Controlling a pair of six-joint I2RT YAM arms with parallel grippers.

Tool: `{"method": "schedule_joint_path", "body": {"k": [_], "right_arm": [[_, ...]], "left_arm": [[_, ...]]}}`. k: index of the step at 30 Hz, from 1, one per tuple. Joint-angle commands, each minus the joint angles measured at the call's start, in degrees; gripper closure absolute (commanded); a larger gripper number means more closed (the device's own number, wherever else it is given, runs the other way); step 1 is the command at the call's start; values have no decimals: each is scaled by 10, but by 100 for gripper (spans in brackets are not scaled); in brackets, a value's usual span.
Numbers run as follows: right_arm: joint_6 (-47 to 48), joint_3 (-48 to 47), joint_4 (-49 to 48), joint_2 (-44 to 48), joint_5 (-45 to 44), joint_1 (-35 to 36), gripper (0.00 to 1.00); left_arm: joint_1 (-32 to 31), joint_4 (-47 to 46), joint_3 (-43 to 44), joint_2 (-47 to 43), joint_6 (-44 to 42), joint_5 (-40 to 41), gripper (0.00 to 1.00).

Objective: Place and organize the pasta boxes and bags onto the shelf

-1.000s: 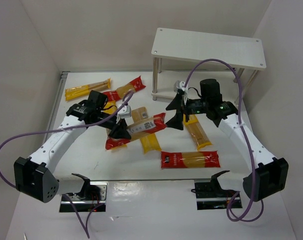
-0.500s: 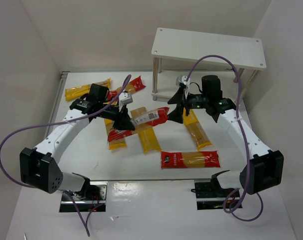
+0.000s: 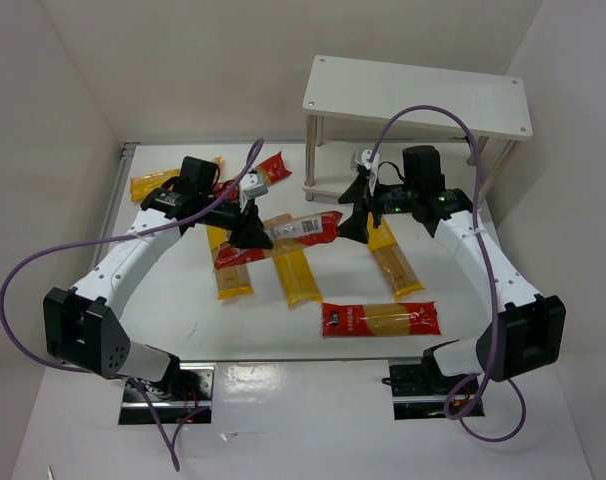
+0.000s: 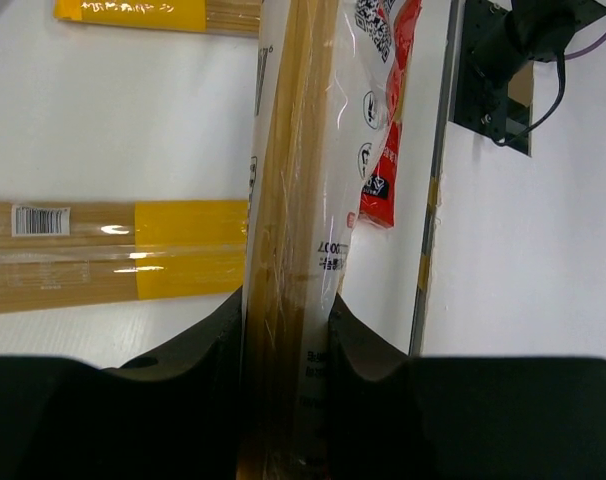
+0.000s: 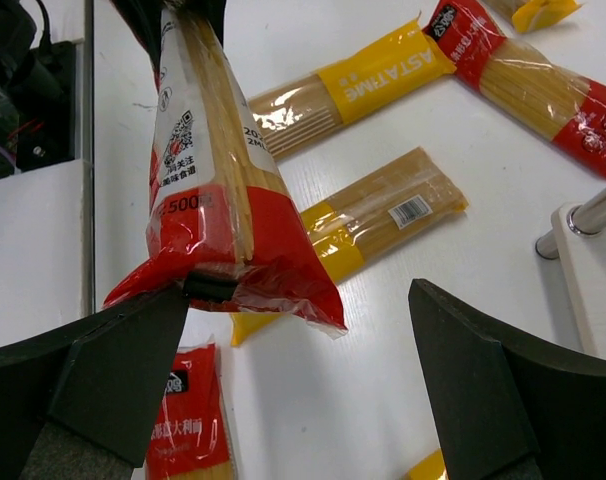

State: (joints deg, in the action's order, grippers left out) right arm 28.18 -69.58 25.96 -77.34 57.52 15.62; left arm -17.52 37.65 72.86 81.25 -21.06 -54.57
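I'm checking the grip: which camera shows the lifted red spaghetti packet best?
The left wrist view: the red packet sits clamped in the left gripper, close up. The top view shows its whole length but small; the right wrist view shows it from its free red end up to the left gripper.

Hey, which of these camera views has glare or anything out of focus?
Left wrist: white glare streaks on the held packet and the yellow packet; left fingers are featureless black. Right wrist: right fingers look soft-edged, the held packet's print sharp. Top view: even light, faint shadows.
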Motion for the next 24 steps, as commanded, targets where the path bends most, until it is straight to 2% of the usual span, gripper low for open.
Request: {"method": "schedule_joint_path", "body": {"k": [1, 4, 11, 16, 24], "right_arm": [[60, -50, 70, -8, 42, 19, 1], [102, -86, 136, -15, 36, 19, 1], [218, -164, 276, -35, -32, 94, 1], [258, -224, 367, -58, -46, 108, 1], [253, -224, 362, -36, -72, 108, 1]], "left_arm": [[-8, -79, 11, -27, -11, -56, 100], [-8, -56, 5, -32, -41, -50, 100], [-13, -13, 5, -38, -90, -20, 100], [-13, -1, 0, -43, -108, -2, 100], [-13, 4, -16, -55, -119, 17, 100]]}}
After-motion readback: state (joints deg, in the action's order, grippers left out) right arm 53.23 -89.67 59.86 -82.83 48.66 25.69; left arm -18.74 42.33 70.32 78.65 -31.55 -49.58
